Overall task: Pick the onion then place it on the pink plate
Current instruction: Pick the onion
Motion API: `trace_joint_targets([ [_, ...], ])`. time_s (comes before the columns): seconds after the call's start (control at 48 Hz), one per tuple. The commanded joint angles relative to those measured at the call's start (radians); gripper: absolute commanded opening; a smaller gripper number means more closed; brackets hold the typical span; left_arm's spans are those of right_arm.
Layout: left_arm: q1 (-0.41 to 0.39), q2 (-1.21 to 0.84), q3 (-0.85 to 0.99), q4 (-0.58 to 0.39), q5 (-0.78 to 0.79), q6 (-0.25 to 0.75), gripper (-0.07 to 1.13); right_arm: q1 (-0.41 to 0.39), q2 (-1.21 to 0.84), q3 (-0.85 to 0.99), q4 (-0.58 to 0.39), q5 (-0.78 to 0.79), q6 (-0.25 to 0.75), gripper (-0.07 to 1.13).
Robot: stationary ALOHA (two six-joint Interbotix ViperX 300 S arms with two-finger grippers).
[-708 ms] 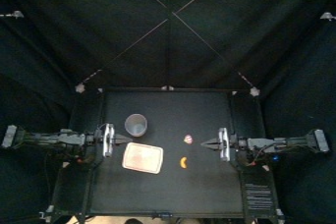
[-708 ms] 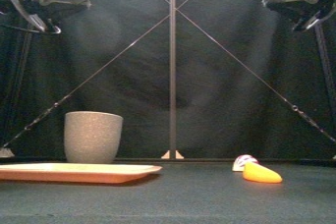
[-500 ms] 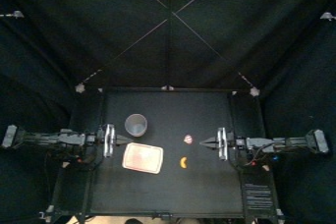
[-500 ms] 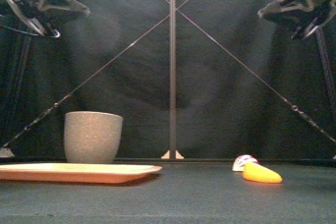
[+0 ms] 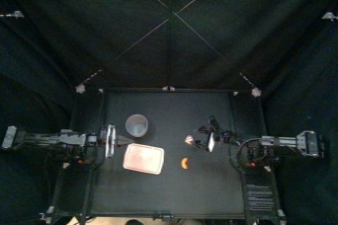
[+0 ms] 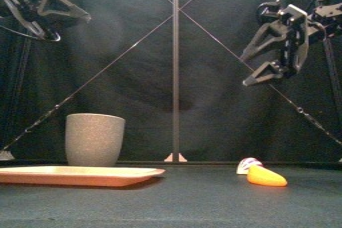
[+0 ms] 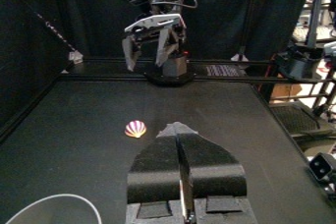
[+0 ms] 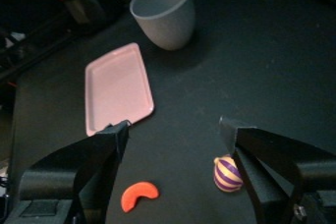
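At the right gripper (image 8: 178,130): jaws spread wide, nothing held. Hangs high over the right half of the table (image 5: 211,185), tilted down toward the middle. Below it, off to one jaw's side rather than centred in the gap: the onion (image 8: 227,172), small, striped purple and white, lying on bare table a little toward the middle. Appears to lie with its long axis along the jaws' reach, not across the gap, though too small to be sure. Toward the front, near the onion but apart from it: an orange crescent toy (image 8: 138,194). Farther left: the pink plate (image 8: 118,85), bare, with a grey cup (image 8: 164,10) behind it. At the left gripper (image 7: 182,141): jaws pressed together on nothing, raised at the table's left side, beyond the plate from the onion. Puts the right arm plainly nearer; calls, most likely, for a small sideways shift and a straight descent before closing.
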Motion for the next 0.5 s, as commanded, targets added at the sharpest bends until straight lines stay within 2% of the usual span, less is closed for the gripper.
trace_joint_targets([
  [0.021,0.002,0.005,-0.018,-0.002,-0.003,0.002,0.07,-0.034,0.078,-0.048,0.037,0.038,0.002,1.05],
  [0.271,0.011,0.005,0.0,-0.003,0.002,-0.002,0.07,-0.1,0.279,-0.143,0.152,0.216,0.003,1.05],
  [0.5,0.011,0.006,0.006,-0.015,0.021,-0.002,0.07,-0.143,0.411,-0.239,0.133,0.342,0.002,1.05],
])
